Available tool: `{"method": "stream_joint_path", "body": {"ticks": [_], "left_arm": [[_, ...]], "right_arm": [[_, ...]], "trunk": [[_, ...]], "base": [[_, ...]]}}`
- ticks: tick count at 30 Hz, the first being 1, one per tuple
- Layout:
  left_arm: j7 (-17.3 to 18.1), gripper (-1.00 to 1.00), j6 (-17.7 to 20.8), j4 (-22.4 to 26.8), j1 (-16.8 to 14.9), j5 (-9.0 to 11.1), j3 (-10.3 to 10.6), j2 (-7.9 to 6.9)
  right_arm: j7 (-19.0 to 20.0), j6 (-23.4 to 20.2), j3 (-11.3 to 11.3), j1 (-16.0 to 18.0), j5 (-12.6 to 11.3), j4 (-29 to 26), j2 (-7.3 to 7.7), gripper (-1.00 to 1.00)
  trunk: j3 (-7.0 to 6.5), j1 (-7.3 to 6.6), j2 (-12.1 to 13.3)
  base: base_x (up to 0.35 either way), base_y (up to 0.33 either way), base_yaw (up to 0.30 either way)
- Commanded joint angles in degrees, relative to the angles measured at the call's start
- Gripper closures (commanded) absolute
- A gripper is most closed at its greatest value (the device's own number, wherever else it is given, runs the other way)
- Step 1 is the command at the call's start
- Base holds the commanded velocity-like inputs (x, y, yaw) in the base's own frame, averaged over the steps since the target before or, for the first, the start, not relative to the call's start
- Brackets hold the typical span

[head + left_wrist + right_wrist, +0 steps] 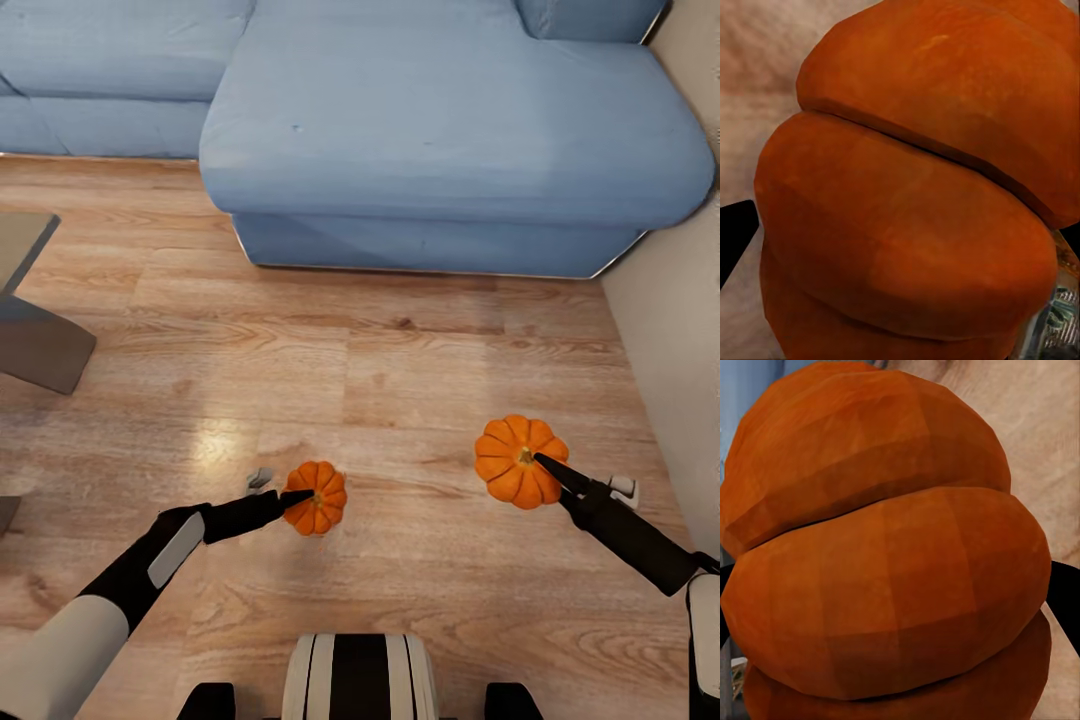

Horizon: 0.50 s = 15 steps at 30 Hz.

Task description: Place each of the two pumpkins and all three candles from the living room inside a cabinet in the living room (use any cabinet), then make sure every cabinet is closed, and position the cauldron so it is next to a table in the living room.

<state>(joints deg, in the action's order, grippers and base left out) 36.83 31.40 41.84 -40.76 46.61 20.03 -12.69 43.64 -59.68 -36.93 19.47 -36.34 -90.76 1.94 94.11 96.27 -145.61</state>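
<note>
Two pumpkins are held above the wood floor [400, 370], one in each tool. The left tool [300, 497] is clenched on the left pumpkin [318, 497], whose ribbed orange skin is seen pressed close in the left wrist view [915, 202]. The right tool [545, 462] is clenched on the right pumpkin [518, 460], likewise seen close up in the right wrist view [885, 570]. The pumpkins are well apart. A blue sofa [450, 130] is seen beyond them, and a bench [25, 250] corner at the left edge.
</note>
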Motion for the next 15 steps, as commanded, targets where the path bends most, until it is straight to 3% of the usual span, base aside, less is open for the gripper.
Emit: {"method": "stream_joint_path", "body": {"ticks": [1, 7, 15], "left_arm": [[-0.18, 1.0, 0.82, 1.18, -0.03, 0.36, 0.15, -0.09], [-0.8, 1.0, 7.47, 15.78, 0.49, 0.36, -0.19, -0.28], [-1.12, 1.0, 11.84, 25.74, 1.79, 0.38, -0.49, -0.52]], "right_arm": [[0.48, -0.32, -0.02, 0.05, 0.2, 0.02, -0.01, 1.0], [-1.58, -0.32, 0.33, 0.05, 0.67, 0.38, -0.01, 1.0], [-9.1, -0.32, 0.69, 0.05, 0.74, 0.14, -0.07, 1.0]], "trunk": [[-0.2, -0.03, 0.0], [-1.53, -0.19, 0.08], [-3.3, -0.39, 0.19]], "base": [[0.0, 0.0, 0.0], [0.0, 0.0, 0.0], [0.0, 0.0, 0.0]]}}
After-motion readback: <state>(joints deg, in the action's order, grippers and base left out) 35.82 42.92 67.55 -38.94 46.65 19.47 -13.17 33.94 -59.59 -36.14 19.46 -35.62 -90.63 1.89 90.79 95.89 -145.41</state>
